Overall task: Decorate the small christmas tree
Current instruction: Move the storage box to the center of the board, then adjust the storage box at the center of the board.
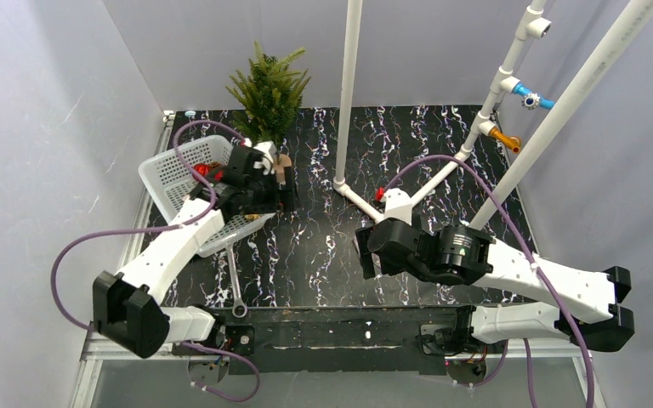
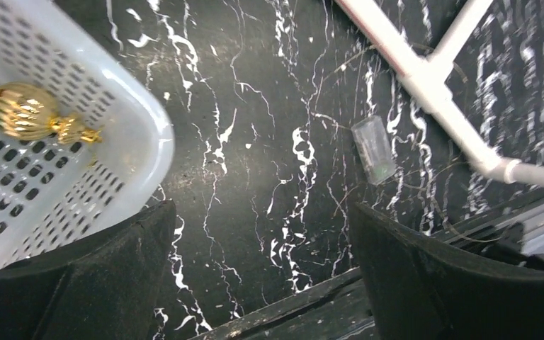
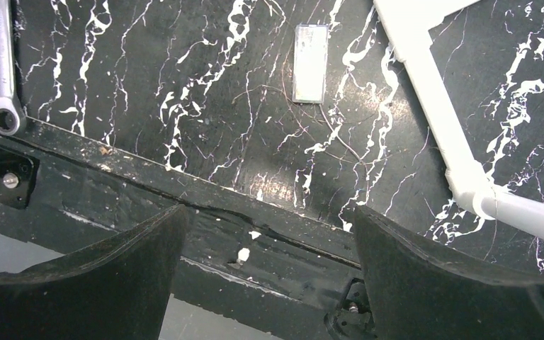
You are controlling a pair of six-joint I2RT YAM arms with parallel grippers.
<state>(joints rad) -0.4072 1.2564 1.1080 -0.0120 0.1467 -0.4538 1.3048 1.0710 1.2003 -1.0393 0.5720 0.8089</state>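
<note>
The tree (image 1: 269, 85) stood just beyond my left gripper (image 2: 262, 241), jaws spread and holding nothing; my right gripper (image 3: 265, 241), likewise spread, hung well away from it.

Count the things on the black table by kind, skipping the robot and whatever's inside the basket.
small christmas tree: 1
white basket: 1
wrench: 1
clear plastic piece: 1
white pipe frame: 1
Total: 5

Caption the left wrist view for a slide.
Open left claw above marbled table; gold ornament in white basket, clear block near white pipe.
</note>
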